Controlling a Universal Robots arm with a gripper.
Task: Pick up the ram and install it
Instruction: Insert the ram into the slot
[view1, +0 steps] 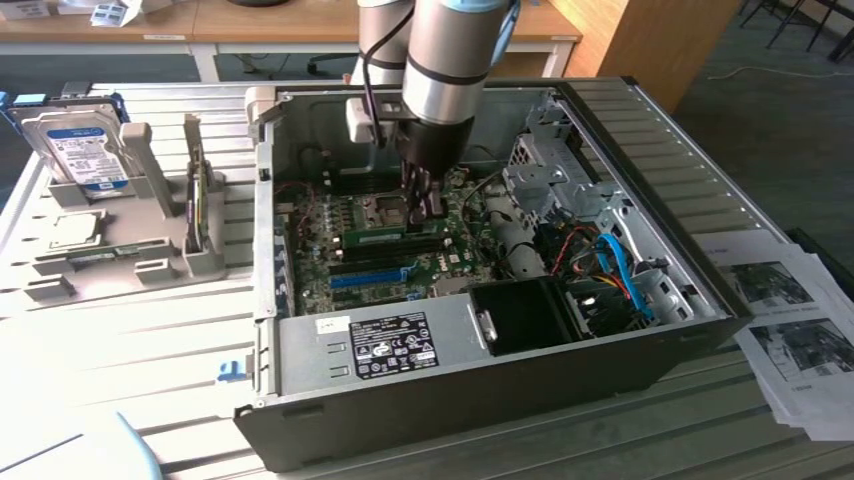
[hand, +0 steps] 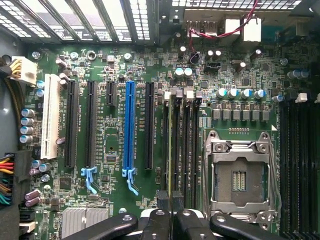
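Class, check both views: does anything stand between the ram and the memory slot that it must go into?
Nothing visible does. The hand is shut on the ram, which is held edge-on in line over the empty black memory slots beside the processor socket.

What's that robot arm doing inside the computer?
A robot arm is reaching down into an open computer case. Its jaws are shut on one end of the ram, a thin green stick seen edge-on, lined up along a black memory slot near the empty processor socket. Whether it is fully seated cannot be told.
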